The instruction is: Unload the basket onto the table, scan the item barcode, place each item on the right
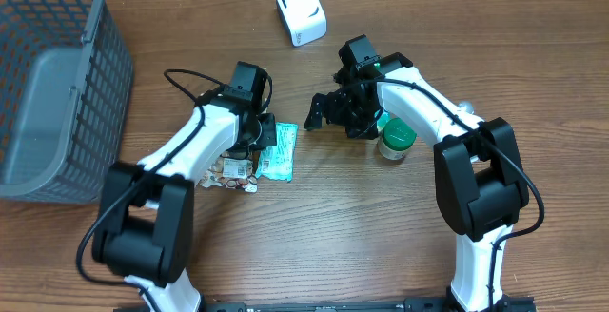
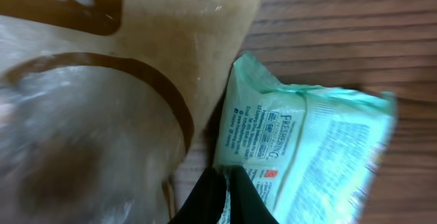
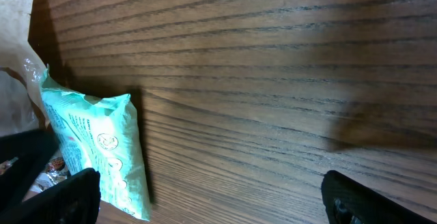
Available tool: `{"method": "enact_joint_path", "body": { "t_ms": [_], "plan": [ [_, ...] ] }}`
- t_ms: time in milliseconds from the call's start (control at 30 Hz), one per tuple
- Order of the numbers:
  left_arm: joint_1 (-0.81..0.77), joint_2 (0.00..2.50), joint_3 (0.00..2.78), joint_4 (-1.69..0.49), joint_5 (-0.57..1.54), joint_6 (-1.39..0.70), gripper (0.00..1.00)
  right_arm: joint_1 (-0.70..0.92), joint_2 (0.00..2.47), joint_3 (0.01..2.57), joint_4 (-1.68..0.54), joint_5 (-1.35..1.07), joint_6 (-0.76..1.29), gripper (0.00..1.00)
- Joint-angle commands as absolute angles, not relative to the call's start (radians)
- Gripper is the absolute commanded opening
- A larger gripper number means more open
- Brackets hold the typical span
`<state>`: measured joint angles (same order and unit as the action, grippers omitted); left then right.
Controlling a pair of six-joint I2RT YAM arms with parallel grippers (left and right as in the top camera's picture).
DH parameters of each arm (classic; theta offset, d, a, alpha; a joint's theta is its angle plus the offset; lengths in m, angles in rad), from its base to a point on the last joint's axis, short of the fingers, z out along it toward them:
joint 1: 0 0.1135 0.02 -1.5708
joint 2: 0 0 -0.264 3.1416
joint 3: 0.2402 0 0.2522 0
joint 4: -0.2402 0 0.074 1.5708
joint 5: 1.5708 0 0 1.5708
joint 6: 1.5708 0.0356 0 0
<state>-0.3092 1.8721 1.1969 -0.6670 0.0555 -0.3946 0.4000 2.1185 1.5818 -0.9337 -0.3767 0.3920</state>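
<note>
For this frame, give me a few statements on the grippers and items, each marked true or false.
1. The right gripper is open. True.
2. The green packet lies in the gray basket. False: it lies on the table, beside the brown pouch.
3. The left gripper is shut. True.
4. The right gripper holds the green-lidded jar. False: the jar stands on the table beside the right arm, and the gripper is empty.
</note>
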Motion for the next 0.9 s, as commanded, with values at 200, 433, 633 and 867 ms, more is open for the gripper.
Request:
{"method": "enact_joint_path", "body": {
  "t_ms": [200,433,633,867],
  "plan": [
    [-0.332,1.924,1.187,-0.65,0.256,-0.27,0.04,0.397,2.087,1.572,-0.928,-0.368,0.392,1.0],
    [-0.384,1.924,1.187,-0.66,0.311,-0.152,0.04,0.388,2.087,1.572,-0.929,-0.474,0.282,1.0],
    [-0.407,1.92,1.246,-0.769,0.439,-0.007,0.05,0.368,2.087,1.572,-0.956,-0.473,0.211,1.0],
    [-0.387,1.92,1.391,-1.016,0.456,-0.113,0.06,0.356,2.087,1.571,-0.971,-0.473,0.204,1.0]
  ]
}}
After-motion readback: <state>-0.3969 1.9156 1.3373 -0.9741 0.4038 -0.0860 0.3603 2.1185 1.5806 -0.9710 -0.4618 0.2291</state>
